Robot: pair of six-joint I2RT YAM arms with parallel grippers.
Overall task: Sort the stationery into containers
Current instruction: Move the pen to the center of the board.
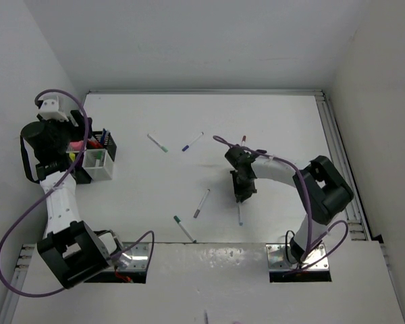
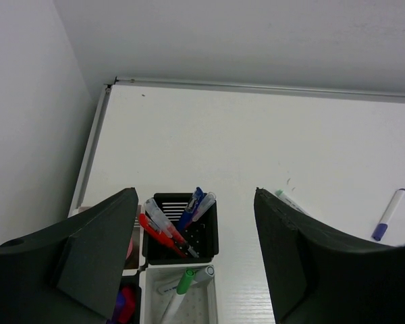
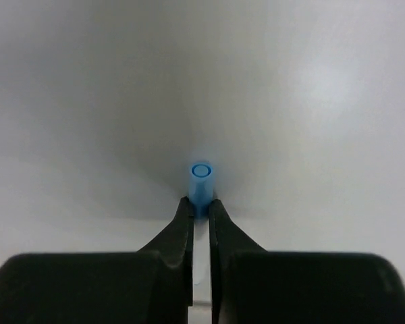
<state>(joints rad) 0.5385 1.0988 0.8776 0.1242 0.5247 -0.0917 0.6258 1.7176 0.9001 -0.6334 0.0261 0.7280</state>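
Blue-capped pen (image 3: 201, 179) is pinched by the right tool (image 3: 201, 202) right of centre over the surface (image 1: 189, 115); the left tool (image 2: 194, 196) hangs spread above the black container (image 2: 214, 229), at far left.

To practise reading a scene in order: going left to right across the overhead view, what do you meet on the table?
white holder → green-capped pen → blue-capped pen → right tool, shut on the light-blue pen
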